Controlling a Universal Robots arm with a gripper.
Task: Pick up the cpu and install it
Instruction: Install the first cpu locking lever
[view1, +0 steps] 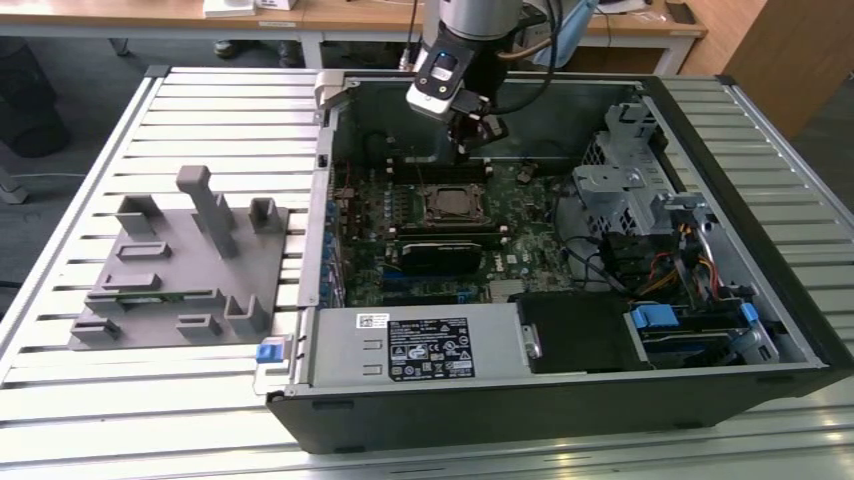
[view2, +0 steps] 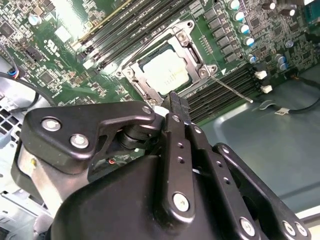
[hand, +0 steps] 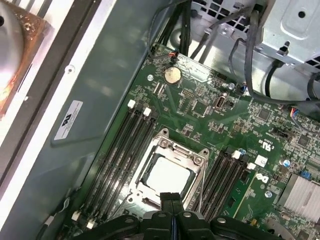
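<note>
The cpu (view1: 447, 205) lies flat inside the metal socket frame (view1: 446, 190) on the green motherboard (view1: 527, 240), its silver top showing in both wrist views (view2: 165, 72) (hand: 167, 175). My gripper (view1: 477, 132) hangs inside the open computer case, above the board and right over the socket. Its two black fingers (view2: 176, 107) are pressed together with nothing between them, and their tips (hand: 172, 199) hover well above the socket frame, apart from the chip.
Black memory slots (hand: 122, 150) flank the socket on both sides. A heat sink (view1: 434, 255) sits near the socket, drive cages and cables (view1: 654, 230) fill the exterior view's right, a power supply (view1: 414, 345) lies in front. A grey fixture block (view1: 180, 265) stands on the slatted table.
</note>
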